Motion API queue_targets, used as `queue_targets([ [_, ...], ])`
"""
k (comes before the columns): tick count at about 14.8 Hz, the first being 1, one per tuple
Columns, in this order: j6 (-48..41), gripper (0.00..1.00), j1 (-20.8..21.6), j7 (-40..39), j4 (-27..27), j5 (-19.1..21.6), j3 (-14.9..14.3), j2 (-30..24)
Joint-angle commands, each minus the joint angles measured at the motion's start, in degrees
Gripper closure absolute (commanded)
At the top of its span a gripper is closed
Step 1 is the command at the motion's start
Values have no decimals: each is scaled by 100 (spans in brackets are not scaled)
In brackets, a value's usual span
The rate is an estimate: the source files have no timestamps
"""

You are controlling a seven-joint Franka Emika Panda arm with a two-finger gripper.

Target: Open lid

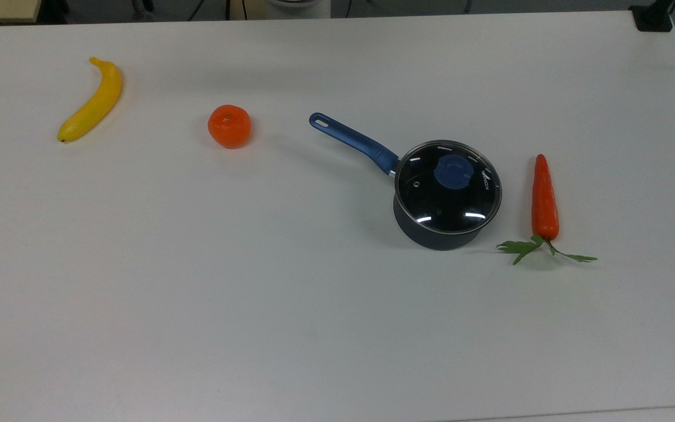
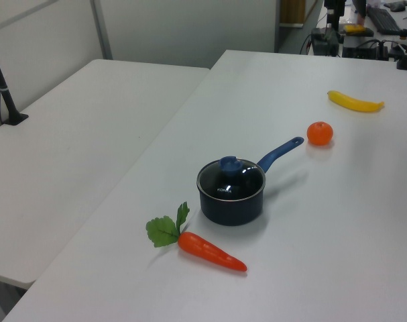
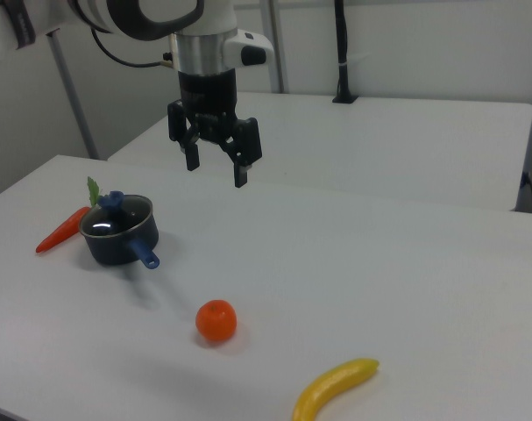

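The lid [image 1: 449,193], a clear glass disc with a metal rim and a blue knob [image 1: 453,172], lies flat on the dark saucepan [image 1: 437,234], whose blue handle [image 1: 352,139] points to the top view's upper left. The lid [image 2: 230,180] and the lid [image 3: 117,217] sit the same way in the left and right views. My gripper [image 3: 216,175] hangs open high above the table in the right view, to the right of the saucepan [image 3: 118,237] and well apart from it, with nothing between its fingers.
A carrot [image 1: 544,202] with green leaves lies just right of the pan in the top view. An orange [image 1: 229,126] and a banana [image 1: 92,101] lie to the left on the white table [image 1: 255,305]. A second table [image 2: 76,134] adjoins.
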Motion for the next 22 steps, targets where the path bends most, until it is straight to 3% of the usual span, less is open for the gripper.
queue_targets([
  [1,-47,0,76,-7,-94,32,61,-93],
  [22,-56,0,-11,-77,-86,32,-18,-137],
])
